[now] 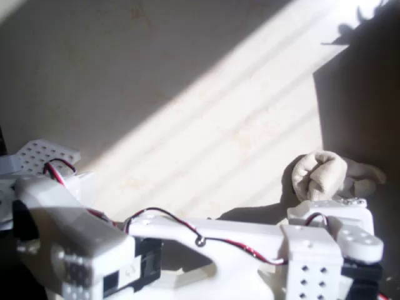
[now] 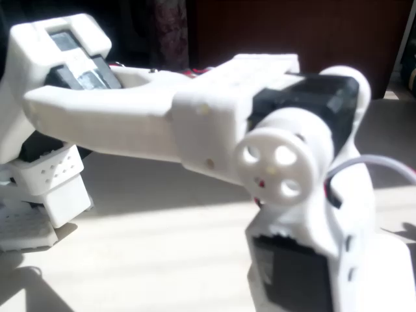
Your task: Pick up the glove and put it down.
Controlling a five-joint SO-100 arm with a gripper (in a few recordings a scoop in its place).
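On the surface, largest to smallest:

Surface (image 1: 206, 94): pale and cream-coloured, it was crossed in the overhead view by a broad diagonal band of sunlight running from the upper right down toward the lower left, with shade in the upper left corner and a dark block of shadow along the right edge.

Arm (image 1: 212, 237): white plastic, it lay stretched across the bottom of the overhead view, its base at the left and its wrist end at the right. In the fixed view (image 2: 195, 117) it reached across the upper part of the picture, blurred and very close to the camera, with a round white hub pierced by small holes at the joint and black motor blocks showing behind it.

Wires (image 1: 169, 219): red and black strands looped along the top of the arm, from the base toward the wrist.

Glove (image 1: 325, 175): cream-beige and lumpy, it sat bunched at the right of the overhead view, partly in sun and partly in the dark shadow, just above the white wrist housing and seemingly touching it. Stubby rounded ends pointed off to the right.

Perforated plate (image 1: 44, 155): a white piece with rows of small holes lay at the left edge, beside the base.

Fingers: hidden beneath the wrist housing, so I could not tell whether they were spread apart, closed, or gripping the glove.
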